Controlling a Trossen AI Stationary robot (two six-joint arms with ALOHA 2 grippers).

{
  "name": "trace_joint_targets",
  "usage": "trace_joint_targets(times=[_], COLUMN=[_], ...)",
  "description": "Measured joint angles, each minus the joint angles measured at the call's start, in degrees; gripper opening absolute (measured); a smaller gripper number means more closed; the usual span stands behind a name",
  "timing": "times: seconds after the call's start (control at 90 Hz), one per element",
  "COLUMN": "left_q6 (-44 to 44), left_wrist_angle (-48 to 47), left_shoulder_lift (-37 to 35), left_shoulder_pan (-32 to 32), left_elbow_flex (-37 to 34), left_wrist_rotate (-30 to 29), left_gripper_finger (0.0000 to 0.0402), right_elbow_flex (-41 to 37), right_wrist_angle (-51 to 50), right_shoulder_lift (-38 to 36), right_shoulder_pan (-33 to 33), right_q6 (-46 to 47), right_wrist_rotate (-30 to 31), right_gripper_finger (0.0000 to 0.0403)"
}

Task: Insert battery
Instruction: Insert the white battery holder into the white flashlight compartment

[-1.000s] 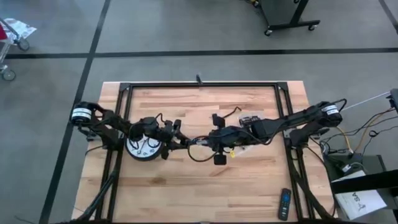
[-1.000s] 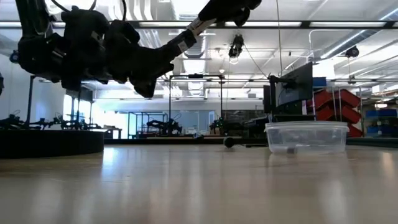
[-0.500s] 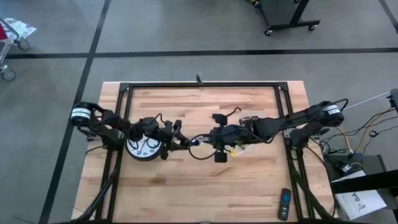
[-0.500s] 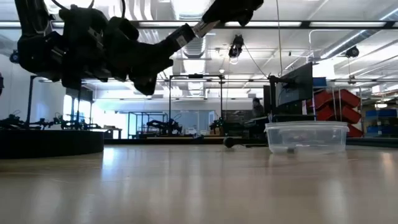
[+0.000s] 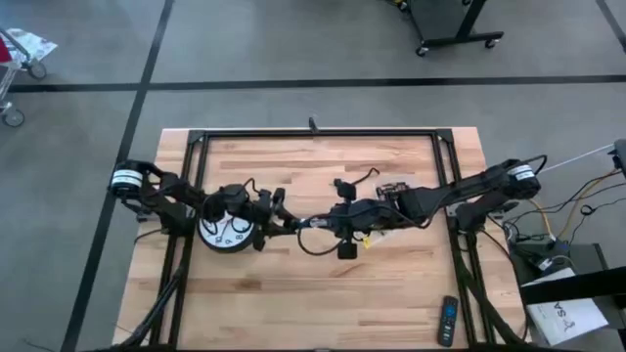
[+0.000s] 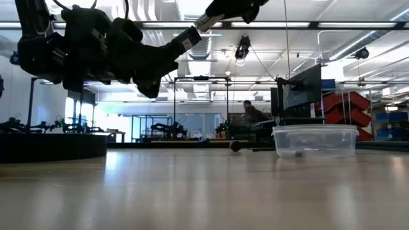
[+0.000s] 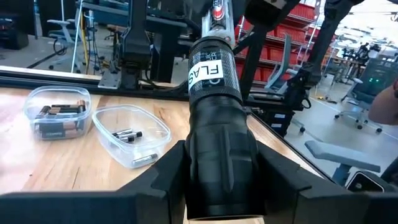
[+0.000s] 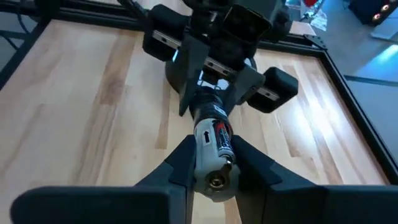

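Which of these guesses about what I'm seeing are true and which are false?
1. The left gripper is clamped around a black flashlight. True.
2. The right gripper is empty. False: it grips a labelled cylinder, pointed at the flashlight.
3. The two grippers meet on the tabletop itself. False: the low view shows them raised above the table.
4. The white clock lies under the right arm. False: it lies under the left arm.
5. Both clear tubs hold batteries. True.
6. A remote control lies near the table's edge on the right arm's side. True.
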Motion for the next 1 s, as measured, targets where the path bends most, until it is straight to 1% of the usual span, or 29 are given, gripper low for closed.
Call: trace_joint_targets(times=[0.289, 0.511, 0.711, 1.0], left_q6=[0.0, 0.2, 0.2, 0.2], left_wrist_angle=[0.7, 0.1, 0.0, 0.6], left_shoulder_lift=[0.0, 0.1, 0.2, 0.2], left_shoulder_pan=[0.0, 0.0, 0.0, 0.0], left_elbow_flex=[-0.1, -0.3, -0.3, -0.3], left_wrist_rotate=[0.0, 0.7, 1.2, 1.0], left_gripper_finger=[0.0127, 0.0127, 0.0127, 0.0127], right_elbow_flex=[-0.8, -0.8, -0.8, -0.8], right_wrist_angle=[1.3, 3.2, 3.5, 3.6], right_shoulder_lift=[0.0, 1.9, 2.3, 2.2], right_shoulder_pan=[0.0, 0.0, 0.0, 0.0], right_q6=[0.5, -0.1, -0.4, -0.5], right_wrist_rotate=[0.0, 0.0, 0.0, 0.0], right_gripper_finger=[0.0055, 0.0053, 0.0058, 0.0054])
